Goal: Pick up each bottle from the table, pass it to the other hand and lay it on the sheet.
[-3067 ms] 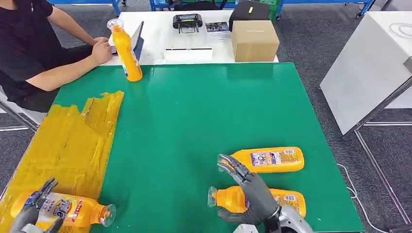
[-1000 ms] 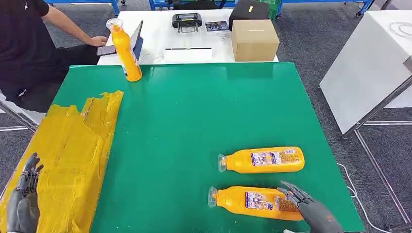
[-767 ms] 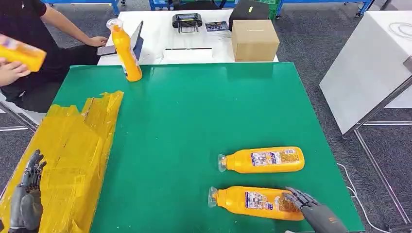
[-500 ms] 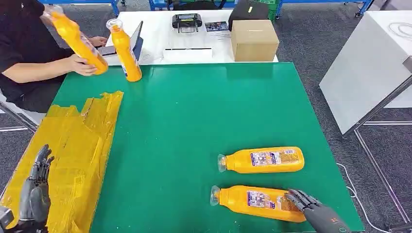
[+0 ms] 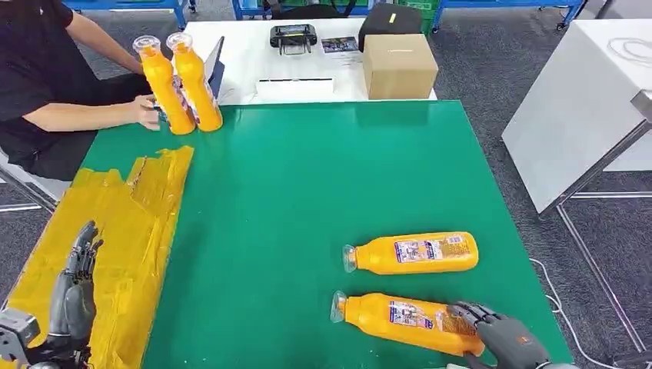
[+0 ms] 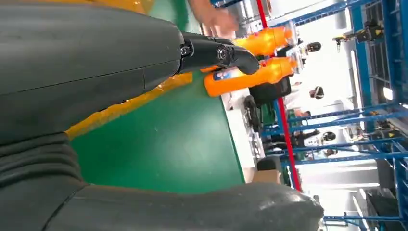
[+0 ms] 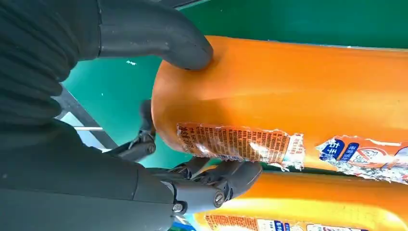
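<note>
Two orange bottles lie on the green table [image 5: 307, 177] at the near right. My right hand [image 5: 500, 342] grips the base end of the nearer bottle [image 5: 400, 319], which still rests on the table. In the right wrist view the right hand [image 7: 72, 144] has its thumb on one side of that bottle [image 7: 298, 91] and its fingers on the other, beside the second bottle [image 7: 312, 202]. That second bottle [image 5: 415, 254] lies just beyond. My left hand [image 5: 73, 296] is held over the near end of the yellow sheet [image 5: 131, 223], fingers straight, holding nothing.
Two more orange bottles [image 5: 165, 88] [image 5: 196, 81] stand upright at the table's far left corner, a seated person's hand [image 5: 146, 111] touching one. A white table behind carries a cardboard box [image 5: 400, 65] and a black device [image 5: 294, 34]. A white cabinet [image 5: 577, 100] stands at the right.
The person has stood a second bottle beside the first at the far left. My left hand has risen over the sheet. My right hand's fingers have closed around the near bottle's base.
</note>
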Robot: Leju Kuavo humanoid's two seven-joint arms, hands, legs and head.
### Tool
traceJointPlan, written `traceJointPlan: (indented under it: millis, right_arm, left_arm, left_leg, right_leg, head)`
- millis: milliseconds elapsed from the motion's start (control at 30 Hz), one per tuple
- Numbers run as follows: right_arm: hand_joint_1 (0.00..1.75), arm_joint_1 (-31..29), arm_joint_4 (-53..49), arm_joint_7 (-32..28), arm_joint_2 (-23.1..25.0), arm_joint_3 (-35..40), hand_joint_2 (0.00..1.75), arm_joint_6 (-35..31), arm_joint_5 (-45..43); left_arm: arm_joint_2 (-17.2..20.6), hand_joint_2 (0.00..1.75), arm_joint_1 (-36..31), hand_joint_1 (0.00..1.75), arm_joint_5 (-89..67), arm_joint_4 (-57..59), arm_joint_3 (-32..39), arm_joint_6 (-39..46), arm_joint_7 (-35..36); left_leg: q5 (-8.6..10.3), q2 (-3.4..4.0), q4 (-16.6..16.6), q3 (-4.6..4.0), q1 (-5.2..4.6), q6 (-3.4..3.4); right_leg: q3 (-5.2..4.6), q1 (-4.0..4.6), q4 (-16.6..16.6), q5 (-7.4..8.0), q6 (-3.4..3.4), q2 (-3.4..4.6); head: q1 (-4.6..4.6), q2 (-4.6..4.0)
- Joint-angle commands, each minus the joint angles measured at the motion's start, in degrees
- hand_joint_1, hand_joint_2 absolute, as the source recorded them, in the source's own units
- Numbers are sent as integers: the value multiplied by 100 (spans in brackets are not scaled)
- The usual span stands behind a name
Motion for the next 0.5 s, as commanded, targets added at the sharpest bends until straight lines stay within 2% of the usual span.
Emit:
traceJointPlan:
  millis: [33,167,233,267,300,500]
  right_arm:
    - [161,149,771,51,332,704,175,48,-26]
    - [159,149,771,51,332,704,175,48,-26]
    - [143,50,883,113,369,890,175,-17,-32]
    - [45,24,934,153,397,950,175,-41,-16]
    - [0,-82,1080,263,479,1126,175,-131,59]
    - [0,-274,1493,463,677,1504,175,-213,151]
  left_arm:
    - [89,0,-215,0,26,432,-209,2,19]
    - [89,0,-215,0,26,432,-209,2,19]
    - [105,0,-231,0,50,433,-252,13,19]
    - [106,0,-238,0,45,435,-266,28,19]
    - [103,0,-260,0,62,452,-295,55,19]
    - [92,0,-352,0,49,536,-388,106,19]
  left_leg:
    - [4,-13,-9,15,16,-2]
    - [6,-17,-13,22,24,-7]
    - [-1,-1,-10,43,19,-6]
    - [5,-14,-13,36,24,-7]
    - [7,-16,-14,33,29,-8]
    - [6,-28,-16,35,30,-7]
  right_leg:
    - [25,15,-21,6,-6,-12]
    - [31,24,-30,12,-10,-11]
    - [44,19,-21,6,-7,4]
    - [46,23,-29,10,-9,-8]
    - [46,28,-34,14,-10,-10]
    - [52,29,-37,11,-11,-13]
  head:
    - [0,0]
    - [0,0]
    - [-2,0]
    - [2,0]
    - [0,0]
    - [2,0]
